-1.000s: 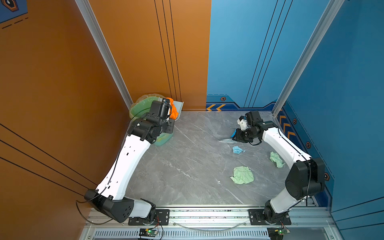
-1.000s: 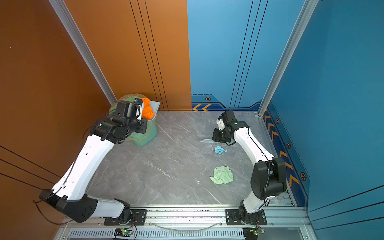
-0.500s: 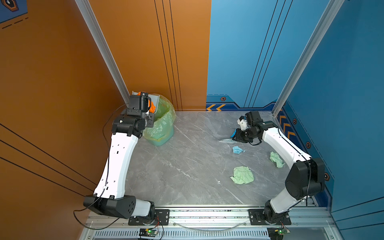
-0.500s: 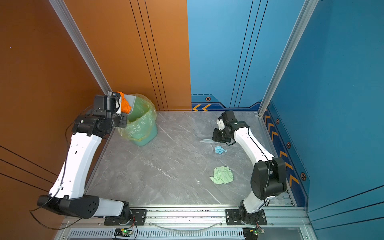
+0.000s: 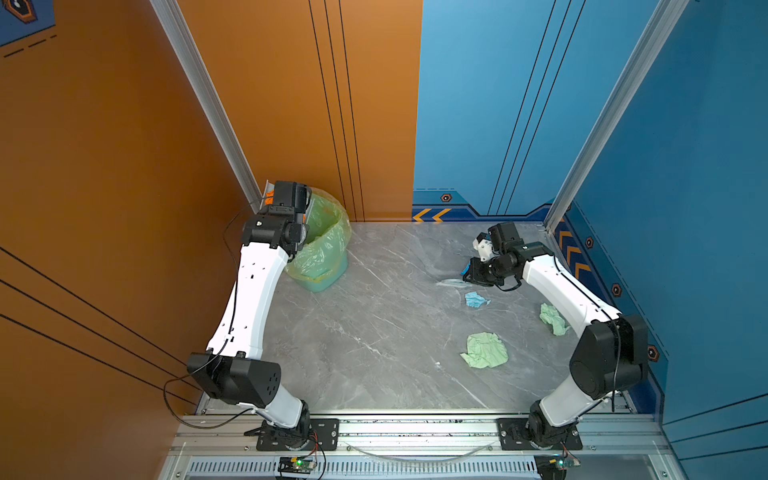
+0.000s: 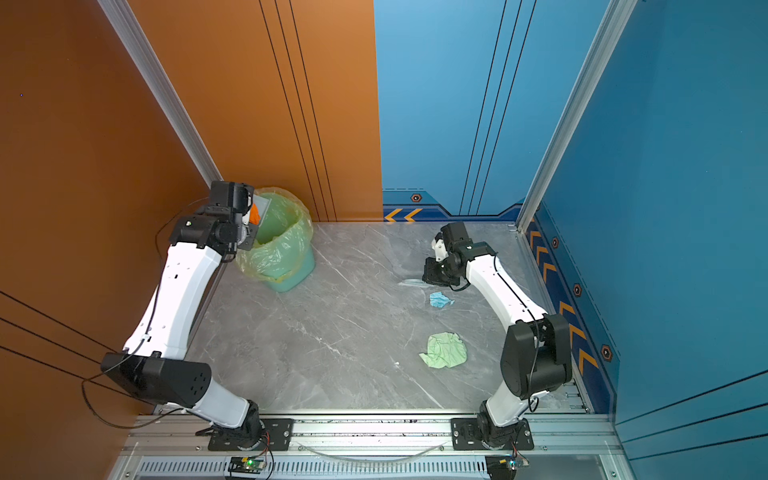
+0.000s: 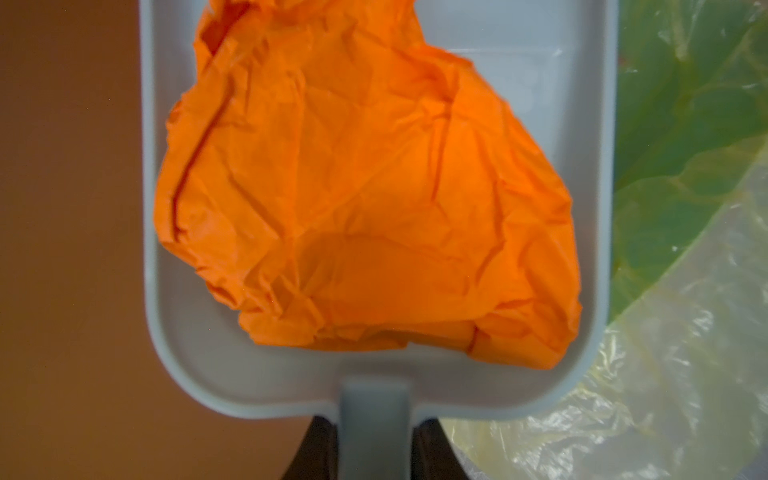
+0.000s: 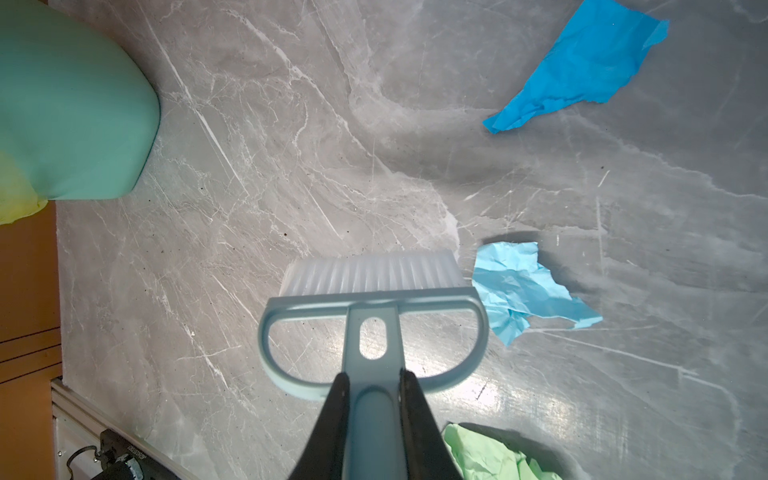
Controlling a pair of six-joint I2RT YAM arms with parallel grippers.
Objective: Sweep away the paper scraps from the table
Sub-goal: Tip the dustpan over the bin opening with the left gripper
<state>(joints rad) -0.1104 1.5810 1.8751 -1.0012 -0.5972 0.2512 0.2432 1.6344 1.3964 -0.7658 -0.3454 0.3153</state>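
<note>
Green and blue paper scraps (image 5: 485,350) lay on the tabletop (image 5: 374,332) in both top views. By the left wrist view, the left gripper (image 7: 374,420) clamped a dustpan (image 7: 232,374) carrying an orange scrap (image 7: 365,199). By the right wrist view, the right gripper (image 8: 376,376) clenched a brush (image 8: 372,307) just beside a light-blue scrap (image 8: 519,286).

perhaps half the green scrap (image 8: 488,459) is cut off.

Five scraps (image 5: 485,351) — one brush (image 8: 370,276), one dustpan (image 7: 540,75)

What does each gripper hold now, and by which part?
The left gripper holds the dustpan by its handle; the right gripper holds the brush by its handle.
</note>
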